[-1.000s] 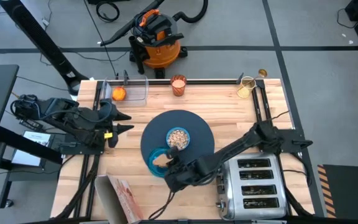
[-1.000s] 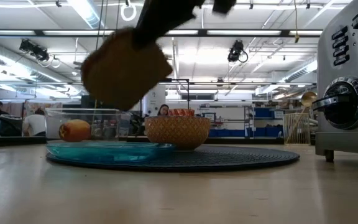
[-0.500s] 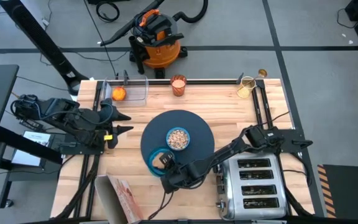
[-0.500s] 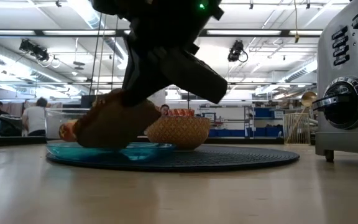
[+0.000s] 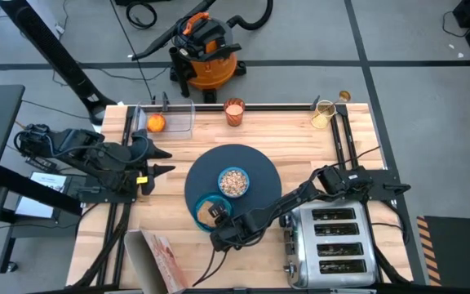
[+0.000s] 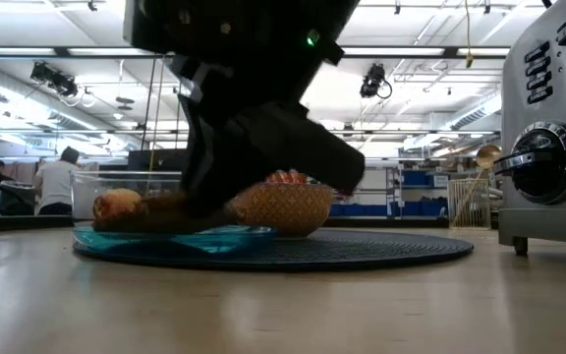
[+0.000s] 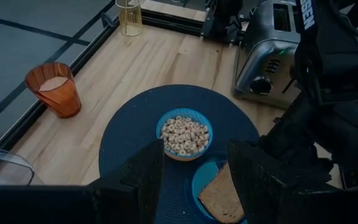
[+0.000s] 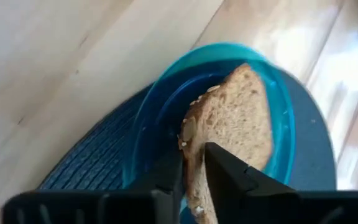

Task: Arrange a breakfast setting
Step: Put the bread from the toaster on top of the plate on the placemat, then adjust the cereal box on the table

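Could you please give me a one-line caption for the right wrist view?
Right gripper lowering a toast slice, gripped at its edge, onto the teal plate on the dark mat.

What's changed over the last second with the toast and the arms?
The right pincer lowered the toast slice from above the table down onto the teal plate; its fingers still straddle the slice. The left pincer, cereal bowl, mat and orange cup stayed put.
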You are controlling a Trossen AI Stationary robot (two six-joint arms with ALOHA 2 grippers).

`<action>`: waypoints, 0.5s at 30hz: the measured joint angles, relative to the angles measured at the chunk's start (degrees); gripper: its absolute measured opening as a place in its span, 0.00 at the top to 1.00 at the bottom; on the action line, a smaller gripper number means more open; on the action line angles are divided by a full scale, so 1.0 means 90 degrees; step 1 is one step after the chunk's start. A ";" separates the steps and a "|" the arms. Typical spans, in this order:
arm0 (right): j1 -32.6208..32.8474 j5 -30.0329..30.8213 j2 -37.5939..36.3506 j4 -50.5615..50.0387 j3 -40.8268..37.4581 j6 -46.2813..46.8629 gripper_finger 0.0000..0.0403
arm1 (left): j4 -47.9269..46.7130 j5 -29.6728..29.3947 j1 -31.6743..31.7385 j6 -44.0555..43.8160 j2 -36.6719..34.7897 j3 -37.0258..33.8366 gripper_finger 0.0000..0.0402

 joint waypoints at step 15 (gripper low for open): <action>0.0095 -0.0042 -0.0690 -0.1148 0.0306 0.0448 0.51 | -0.0133 0.0035 0.0489 -0.0769 0.0000 0.0000 0.55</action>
